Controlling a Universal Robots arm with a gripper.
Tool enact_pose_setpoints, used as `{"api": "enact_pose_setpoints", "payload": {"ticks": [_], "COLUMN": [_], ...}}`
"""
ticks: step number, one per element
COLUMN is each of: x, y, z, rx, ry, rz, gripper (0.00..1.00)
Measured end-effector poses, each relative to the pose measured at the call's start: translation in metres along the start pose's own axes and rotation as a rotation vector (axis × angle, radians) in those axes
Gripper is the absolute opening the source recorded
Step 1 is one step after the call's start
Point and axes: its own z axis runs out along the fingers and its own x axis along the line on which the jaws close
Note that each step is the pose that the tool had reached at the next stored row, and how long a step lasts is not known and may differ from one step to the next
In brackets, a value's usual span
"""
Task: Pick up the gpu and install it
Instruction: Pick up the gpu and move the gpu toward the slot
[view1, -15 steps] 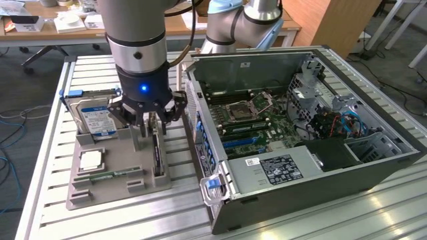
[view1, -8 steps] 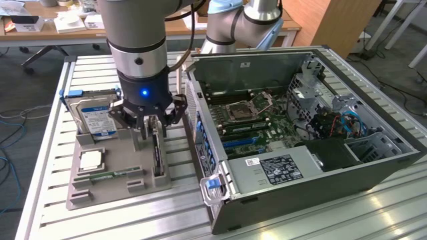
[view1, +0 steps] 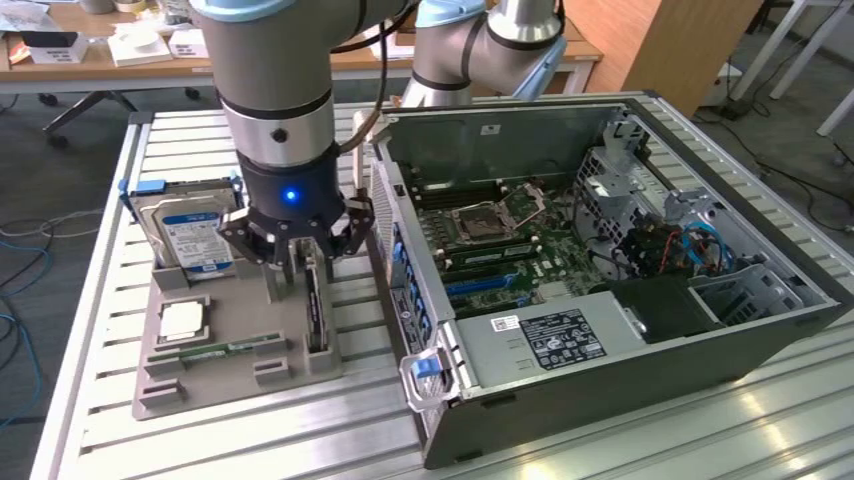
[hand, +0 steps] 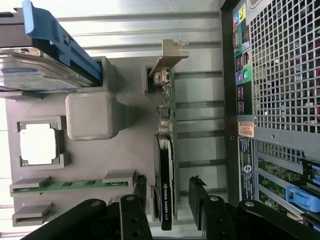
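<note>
gpu (hand: 165, 150) on edge (grey tray (hand: 130, 145)), btwn spread tool (hand: 169, 187) fingers

Wooden desk (view1: 94, 70), dark floor (view1: 27, 150) behind.

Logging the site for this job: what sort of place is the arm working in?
Probably a robotics lab or test workshop: an open desktop computer case sits on a slotted aluminium table, a grey fixture tray beside it holds loose parts, and a cluttered wooden desk stands behind.
</note>
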Motion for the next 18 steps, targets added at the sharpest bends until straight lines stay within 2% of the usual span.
{"api": "enact_pose_setpoints", "payload": {"ticks": [18], "x": [0.0], "y": [-0.0009], "z": [0.0218], "rx": [0.0002], "ry": [0.0002], "rz": [0.0], "gripper": [0.47]}}
